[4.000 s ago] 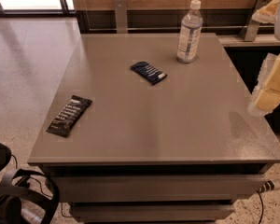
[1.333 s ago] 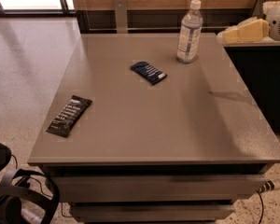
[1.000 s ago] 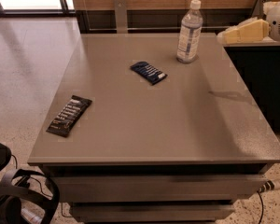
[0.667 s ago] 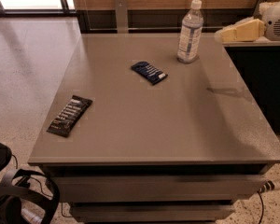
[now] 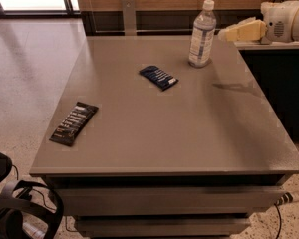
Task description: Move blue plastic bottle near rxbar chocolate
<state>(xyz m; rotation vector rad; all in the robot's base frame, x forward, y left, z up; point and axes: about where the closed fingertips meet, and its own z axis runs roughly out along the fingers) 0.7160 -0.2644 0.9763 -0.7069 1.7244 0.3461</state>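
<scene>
The blue plastic bottle (image 5: 202,34) stands upright near the far right edge of the grey table (image 5: 189,128), white cap on top. The rxbar chocolate (image 5: 74,123), a black wrapper with white lettering, lies near the table's front left edge. My gripper (image 5: 226,34) comes in from the right at about the bottle's mid height, its tip just right of the bottle and apart from it.
A dark blue bar wrapper (image 5: 159,77) lies between bottle and rxbar, toward the far middle. A dark counter (image 5: 279,78) stands to the table's right. A wood-panelled wall runs behind. Black cables and a strap lie on the floor at bottom left (image 5: 20,213).
My gripper has come down from higher at the table's right edge to bottle height and has crept left toward the bottle. The bottle and both bars have not moved.
</scene>
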